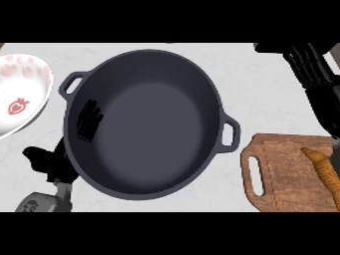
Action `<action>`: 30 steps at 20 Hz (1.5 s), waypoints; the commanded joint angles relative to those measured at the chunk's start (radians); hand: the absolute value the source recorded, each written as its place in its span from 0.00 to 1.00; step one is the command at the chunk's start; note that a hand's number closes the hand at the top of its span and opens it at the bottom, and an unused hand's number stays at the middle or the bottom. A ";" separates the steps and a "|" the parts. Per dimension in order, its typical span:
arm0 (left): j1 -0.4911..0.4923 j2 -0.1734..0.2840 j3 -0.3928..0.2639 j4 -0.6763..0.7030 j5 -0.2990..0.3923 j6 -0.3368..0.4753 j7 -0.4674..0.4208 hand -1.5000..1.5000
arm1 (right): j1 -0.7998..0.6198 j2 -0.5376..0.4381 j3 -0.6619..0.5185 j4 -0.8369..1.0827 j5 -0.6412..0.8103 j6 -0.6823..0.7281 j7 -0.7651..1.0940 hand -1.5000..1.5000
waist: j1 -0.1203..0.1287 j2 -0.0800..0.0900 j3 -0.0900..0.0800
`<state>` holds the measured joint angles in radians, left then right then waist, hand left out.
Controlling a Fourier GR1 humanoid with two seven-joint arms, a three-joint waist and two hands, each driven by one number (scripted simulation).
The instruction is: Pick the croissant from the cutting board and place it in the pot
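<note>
Right hand point(311, 63) hovers above the table point(275, 79) near the far right edge, fingers straight and relaxed, holding nothing, well apart from the croissant point(328, 177). Croissant lies on the cutting board point(283, 169), right of the pot point(146, 124). Left hand point(49, 160) beside the pot's near-left rim; fingers partly hidden, state unclear.

The pot point(146, 124) fills the middle of the counter point(275, 79), its mouth wide and unblocked from above — its two side handles jut out at far left and near right. A white bowl point(10, 97) crowds the far-left edge, leaving only a narrow strip of counter beside the pot. The left hand point(51, 159) sits against the pot's near-left wall. On the right, bare counter lies between pot and cutting board point(286, 174) — the right hand point(316, 69) and forearm hang over that side
</note>
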<state>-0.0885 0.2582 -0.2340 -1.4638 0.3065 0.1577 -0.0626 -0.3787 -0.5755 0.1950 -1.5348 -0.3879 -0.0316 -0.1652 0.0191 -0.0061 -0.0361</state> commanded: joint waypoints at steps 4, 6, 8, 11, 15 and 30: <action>0.048 0.067 -0.024 0.065 -0.037 -0.057 0.030 0.50 | 0.179 -0.180 0.087 0.014 0.081 0.190 0.038 1.00 | -0.041 0.009 0.036; 0.023 0.115 -0.033 0.093 -0.063 -0.067 0.084 0.50 | 0.264 -0.245 0.143 0.037 0.156 0.230 0.024 1.00 | -0.068 0.013 0.036; 0.081 0.104 -0.035 0.053 -0.029 -0.066 0.111 0.50 | 0.197 -0.294 -0.045 0.057 0.366 -0.112 -0.088 1.00 | -0.126 -0.009 0.041; 0.083 0.121 -0.019 0.055 -0.012 -0.091 0.118 0.50 | 0.324 -0.139 -0.100 -0.014 0.282 -0.195 -0.373 0.00 | -0.120 -0.004 0.043; 0.055 0.102 -0.040 0.053 -0.027 -0.092 0.149 0.50 | 0.485 -0.102 -0.145 -0.119 0.214 -0.150 -0.554 0.00 | -0.080 0.000 0.038; 0.038 0.086 -0.061 0.009 -0.072 -0.106 0.198 0.50 | 0.660 -0.386 -0.244 -0.465 0.116 -0.020 0.186 0.00 | -0.026 0.005 0.035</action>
<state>-0.0741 0.3673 -0.2347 -1.4696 0.2773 0.0528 0.1032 0.2885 -0.9598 -0.0521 -1.9356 -0.2397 -0.0495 -0.1466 -0.0236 -0.0117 0.0046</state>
